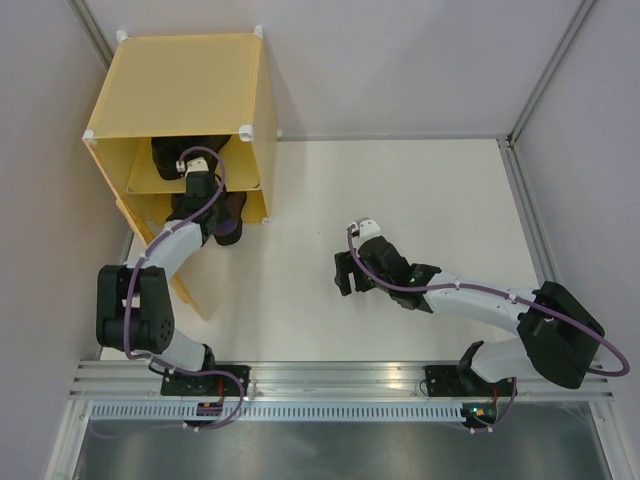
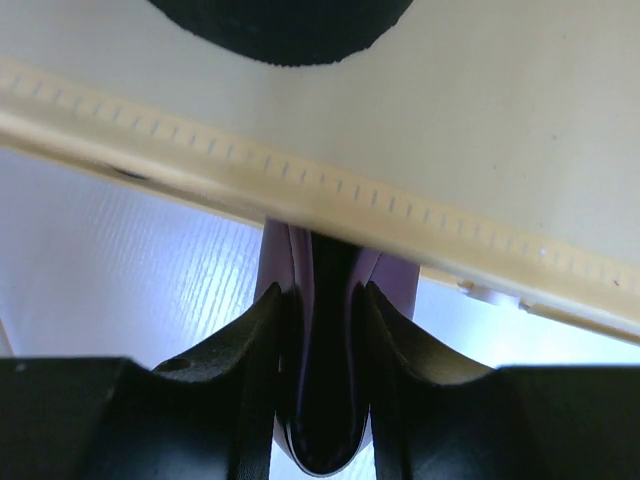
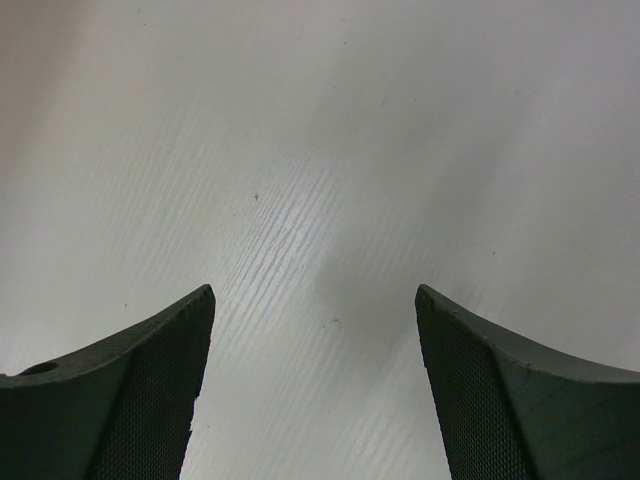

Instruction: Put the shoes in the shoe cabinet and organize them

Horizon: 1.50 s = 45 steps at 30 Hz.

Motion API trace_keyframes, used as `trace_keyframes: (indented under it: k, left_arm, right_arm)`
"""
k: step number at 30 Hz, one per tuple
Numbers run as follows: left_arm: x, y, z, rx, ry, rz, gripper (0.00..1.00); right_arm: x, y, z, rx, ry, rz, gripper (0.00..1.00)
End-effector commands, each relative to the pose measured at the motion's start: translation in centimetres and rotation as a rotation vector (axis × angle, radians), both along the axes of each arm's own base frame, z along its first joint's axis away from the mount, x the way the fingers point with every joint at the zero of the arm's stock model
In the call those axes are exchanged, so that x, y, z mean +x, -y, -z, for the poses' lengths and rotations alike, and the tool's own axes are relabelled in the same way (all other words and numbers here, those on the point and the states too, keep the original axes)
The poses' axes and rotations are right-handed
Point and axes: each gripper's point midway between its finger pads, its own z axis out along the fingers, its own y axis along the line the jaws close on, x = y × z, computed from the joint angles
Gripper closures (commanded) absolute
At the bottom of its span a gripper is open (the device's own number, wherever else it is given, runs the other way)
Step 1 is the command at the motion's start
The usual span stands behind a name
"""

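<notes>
My left gripper [image 2: 325,300] is pinching a purple shoe [image 2: 322,410] across both its sides. The outside is glossy and shines pale lilac, and the inside is black. The shoe is at the open front of the yellow-orange cabinet [image 1: 190,80], just under the edge of the shelf [image 2: 300,185]. A black shoe [image 2: 280,25] lies on that shelf. My right gripper [image 3: 315,390] is spread wide above the white table [image 3: 300,150].

A white table top [image 1: 420,210] with a faint wood grain is enclosed by plain pale grey walls [image 1: 400,60] at the back and both sides, joined by aluminium posts [image 1: 550,70]. Aluminium rails [image 1: 340,375] are mounted along the near edge. Soft, even light is cast.
</notes>
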Motion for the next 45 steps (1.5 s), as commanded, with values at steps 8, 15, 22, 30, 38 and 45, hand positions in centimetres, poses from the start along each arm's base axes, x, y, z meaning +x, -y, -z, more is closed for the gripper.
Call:
trace_keyframes:
  k: [8,15,22,30,38,45]
  left_arm:
    - [3.3,-2.5,-1.8,0.12,0.139,-0.068,0.61]
    - [1.2,-1.4,-2.5,0.014,0.165,-0.083,0.09]
    - [-2.0,0.4,-1.1,-0.115,0.131,-0.068,0.0]
    - [-3.1,2.2,1.5,-0.201,0.069,-0.048,0.2]
    - [-0.8,1.7,2.1,-0.16,0.053,-0.062,0.29]
    - [1.0,1.6,-0.5,-0.16,0.143,-0.066,0.35]
  right_arm:
    - [0.9,-0.2,-0.4,0.003,0.034,0.016,0.15]
    - [0.9,-0.2,-0.5,0.007,0.034,0.013,0.15]
    - [0.9,-0.3,-0.5,0.01,0.031,0.012,0.15]
    - [0.9,-0.4,-0.5,0.016,0.028,0.011,0.15]
    - [0.9,-0.3,-0.4,0.013,0.028,0.013,0.16]
    - [1.0,-0.3,-0.5,0.009,0.032,0.015,0.16]
